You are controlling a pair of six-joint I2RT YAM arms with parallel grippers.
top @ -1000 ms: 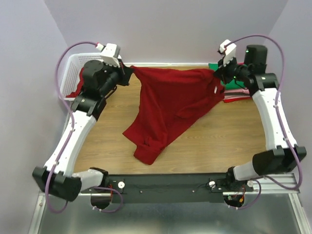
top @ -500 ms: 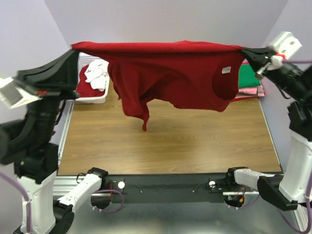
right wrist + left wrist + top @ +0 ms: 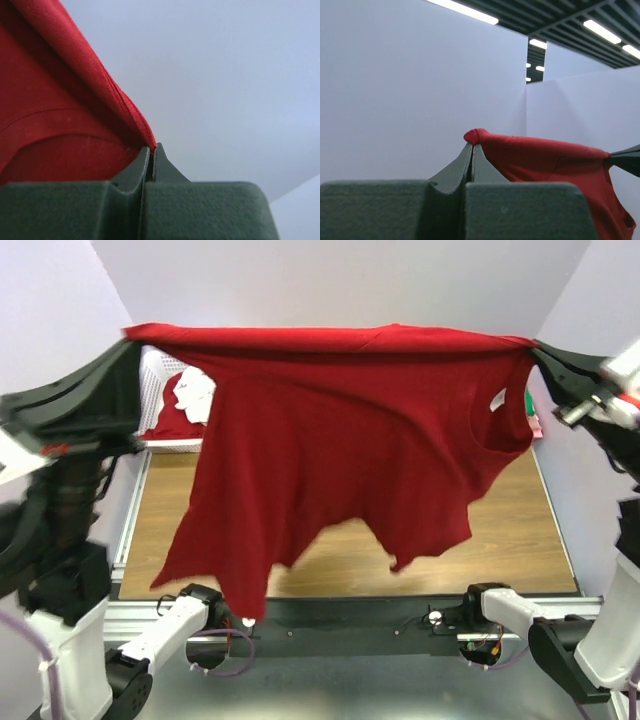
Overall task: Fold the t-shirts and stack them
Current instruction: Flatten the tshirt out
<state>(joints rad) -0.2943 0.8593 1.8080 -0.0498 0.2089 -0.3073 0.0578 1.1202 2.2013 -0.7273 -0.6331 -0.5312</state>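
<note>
Compared with half a second back, the dark red shirt (image 3: 340, 440) has been pulled closer to the camera and spread wider, so way more of the table (image 3: 500, 540) is blocked now.

Top view: the shirt is stretched in the air between the two arms. One top corner is pinched in the left gripper (image 3: 133, 337) and the other in the right gripper (image 3: 537, 347), both clamped tight on the cloth. At the far left a white basket (image 3: 152, 370) is half covered by it, with a white cloth (image 3: 195, 395) and a red cloth (image 3: 165, 422) seen inside. A small white label (image 3: 497, 398) is seen in the neck opening, too tiny for anything to be read. The right arm is blurred and cut off by the frame edge.

Left wrist view: the left gripper (image 3: 471, 148) is seen with its fingers pressed together, and a bunched tip of the shirt (image 3: 545, 160) is nipped at the very end. The dark tip of the right gripper (image 3: 626, 157) is caught at the right edge. Plain walls and ceiling lights (image 3: 465, 12) are seen behind.

Right wrist view: the right gripper (image 3: 151, 148) is squeezed closed on the hem of the shirt (image 3: 55, 125). Only blank wall is shown otherwise, and most of the shirt is cut off by the frame.
</note>
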